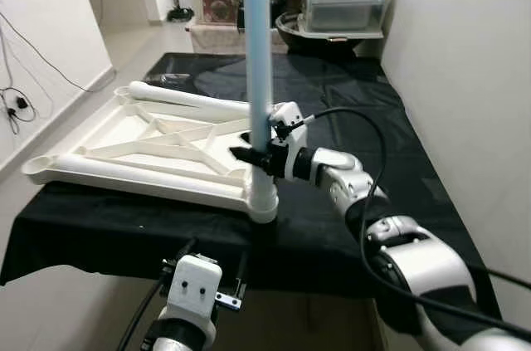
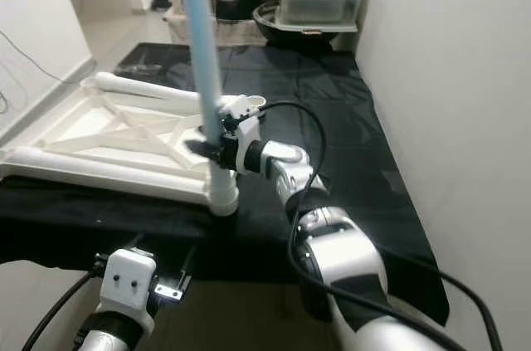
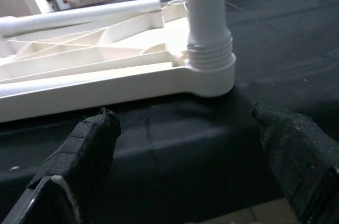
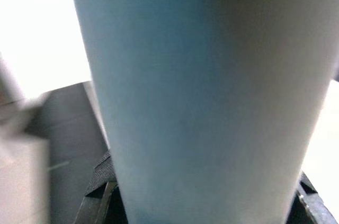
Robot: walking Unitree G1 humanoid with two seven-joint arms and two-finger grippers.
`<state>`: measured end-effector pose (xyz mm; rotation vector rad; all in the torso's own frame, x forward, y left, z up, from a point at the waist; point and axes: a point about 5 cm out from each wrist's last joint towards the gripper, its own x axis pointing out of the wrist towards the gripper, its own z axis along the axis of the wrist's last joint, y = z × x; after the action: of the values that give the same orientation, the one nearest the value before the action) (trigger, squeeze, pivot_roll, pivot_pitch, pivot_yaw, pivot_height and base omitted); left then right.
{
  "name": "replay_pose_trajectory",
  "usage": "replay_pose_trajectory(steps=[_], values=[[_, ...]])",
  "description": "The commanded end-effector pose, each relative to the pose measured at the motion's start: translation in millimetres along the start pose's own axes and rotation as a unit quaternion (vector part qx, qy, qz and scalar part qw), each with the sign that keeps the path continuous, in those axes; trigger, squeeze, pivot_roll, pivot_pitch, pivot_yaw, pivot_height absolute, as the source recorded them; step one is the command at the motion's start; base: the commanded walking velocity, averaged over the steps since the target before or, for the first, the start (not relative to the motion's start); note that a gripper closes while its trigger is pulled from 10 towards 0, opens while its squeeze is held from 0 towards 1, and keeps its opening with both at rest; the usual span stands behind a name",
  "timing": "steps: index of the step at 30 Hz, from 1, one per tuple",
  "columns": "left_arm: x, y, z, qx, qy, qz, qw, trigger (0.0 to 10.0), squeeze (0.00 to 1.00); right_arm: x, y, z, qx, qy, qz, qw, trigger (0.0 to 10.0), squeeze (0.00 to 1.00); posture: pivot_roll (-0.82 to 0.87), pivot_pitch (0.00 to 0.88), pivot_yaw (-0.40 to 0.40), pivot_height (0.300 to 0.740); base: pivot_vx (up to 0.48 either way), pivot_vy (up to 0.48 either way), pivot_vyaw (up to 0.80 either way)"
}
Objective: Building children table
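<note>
Nearest us, our left gripper [image 3: 185, 166] hovers near the bench's [image 1: 415, 168] front edge, fingers [image 3: 87, 155] spread wide with nothing between them. Just beyond, the white table frame [image 1: 149, 148] lies upside down on the black cloth, its near corner socket [image 1: 264, 199] close to that edge. Our right gripper [image 1: 259, 154] is clamped around the blue leg [image 1: 258, 44], which stands upright in the socket. Bare cloth stretches along the right side. Storage boxes [image 1: 344, 4] crowd the far edge.
</note>
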<state>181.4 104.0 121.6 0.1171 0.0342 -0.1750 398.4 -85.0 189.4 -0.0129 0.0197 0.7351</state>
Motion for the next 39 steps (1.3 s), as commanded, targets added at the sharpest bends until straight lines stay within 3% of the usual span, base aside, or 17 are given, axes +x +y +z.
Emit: replay_pose_trajectory(steps=[1, 4, 11, 12, 16, 19, 20, 21, 22, 23, 25, 26, 29, 30, 36, 38, 39], values=[[0.2, 1.4, -4, 0.004, 0.006, 0.001, 1.000, 10.0, 0.00, -6.0, -11.4, -6, 0.008, 0.003, -0.071, 0.997, 0.0, 0.00, 0.11, 0.000, -0.002, 0.740, 0.000, 0.000, 0.00], [4.8, 2.4, 4, 0.010, -0.018, 0.002, 1.000, 10.0, 0.00, -29.2, -38.0, -27, 0.024, 0.016, -0.288, 0.957, 0.0, 0.00, 0.09, 0.000, 0.002, 0.740, 0.000, 0.000, 0.00], [9.1, 1.8, 12, 0.005, -0.037, 0.001, 0.999, 10.0, 0.00, -39.4, -37.0, -45, 0.066, 0.021, -0.393, 0.917, 0.0, 0.00, 0.09, 0.000, -0.003, 0.740, 0.000, 0.000, 0.00], [10.0, 0.4, 13, 0.004, -0.039, 0.001, 0.999, 10.0, 0.00, -39.4, -29.6, -51, 0.087, 0.022, -0.423, 0.902, 0.0, 0.00, 0.10, 0.000, -0.002, 0.740, 0.000, 0.000, 0.00], [11.1, -3.3, 13, 0.010, -0.042, -0.005, 0.999, 10.0, 0.00, -34.7, -14.1, -59, 0.112, 0.031, -0.465, 0.878, 0.0, 0.00, 0.09, 0.000, -0.005, 0.740, 0.000, 0.000, 0.00], [12.1, -4.8, 13, 0.013, -0.045, -0.008, 0.999, 10.0, 0.00, -25.9, -2.9, -57, 0.113, 0.025, -0.468, 0.876, 0.4, 0.00, 0.09, 0.000, -0.002, 0.740, 0.000, 0.000, 0.00], [12.5, -4.9, 14, 0.013, -0.047, -0.008, 0.999, 10.0, 0.00, -22.9, 0.1, -56, 0.117, 0.019, -0.461, 0.879, 4.5, 0.00, 0.09, 0.000, -0.002, 0.740, 0.000, 0.000, 0.00], [12.5, -4.9, 14, 0.013, -0.047, -0.008, 0.999, 10.0, 0.00, -22.9, 0.1, -56, 0.117, 0.019, -0.461, 0.879, 4.5, 0.00, 0.09, 0.000, -0.002, 0.740, 0.000, 0.000, 0.00], [13.2, -4.9, 15, 0.013, -0.050, -0.009, 0.999, 10.0, 0.00, -20.4, 3.0, -52, 0.116, 0.001, -0.449, 0.886, 10.0, 0.00, 0.09, 0.000, -0.002, 0.740, 0.000, 0.000, 0.00], [13.4, -4.8, 16, 0.013, -0.054, -0.010, 0.998, 10.0, 0.00, -19.6, 3.7, -48, 0.097, -0.016, -0.435, 0.895, 10.0, 0.86, 0.09, 0.000, -0.002, 0.740, 0.000, 0.000, 0.00], [13.4, -4.8, 16, 0.013, -0.054, -0.010, 0.998, 10.0, 0.00, -19.6, 3.7, -48, 0.097, -0.016, -0.435, 0.895, 10.0, 0.86, 0.09, 0.000, -0.002, 0.740, 0.000, 0.000, 0.00], [13.9, -5.2, 17, 0.013, -0.058, -0.012, 0.998, 10.0, 0.00, -17.4, 4.7, -43, 0.088, -0.035, -0.403, 0.910, 10.0, 1.00, 0.08, 0.000, 0.005, 0.740, 0.000, 0.000, 0.00], [14.7, -6.9, 20, 0.018, -0.065, -0.019, 0.998, 10.0, 0.00, -18.1, 2.5, -40, 0.079, -0.046, -0.384, 0.919, 10.0, 1.00, 0.08, 0.000, 0.004, 0.740, 0.000, 0.000, 0.00], [15.7, -8.7, 21, 0.021, -0.069, -0.023, 0.997, 10.0, 0.00, -18.4, -0.3, -37, 0.076, -0.056, -0.357, 0.929, 10.0, 0.00, 0.07, 0.000, 0.003, 0.740, 0.000, 0.000, 0.00], [17.0, -11.7, 23, 0.023, -0.073, -0.028, 0.997, 10.0, 0.00, -18.5, -5.0, -31, 0.078, -0.067, -0.294, 0.950, 10.0, 0.00, 0.07, 0.000, 0.001, 0.740, 0.000, 0.000, 0.00], [18.4, -12.3, 21, 0.022, -0.072, -0.028, 0.997, 10.0, 0.00, -16.4, -9.5, -19, 0.082, -0.067, -0.151, 0.983, 10.0, 0.00, 0.07, 0.000, 0.001, 0.740, 0.000, 0.000, 0.00], [18.4, -12.3, 21, 0.022, -0.072, -0.028, 0.997, 10.0, 0.00, -16.4, -9.5, -19, 0.082, -0.067, -0.151, 0.983, 10.0, 0.00, 0.07, 0.000, 0.001, 0.740, 0.000, 0.000, 0.00]])
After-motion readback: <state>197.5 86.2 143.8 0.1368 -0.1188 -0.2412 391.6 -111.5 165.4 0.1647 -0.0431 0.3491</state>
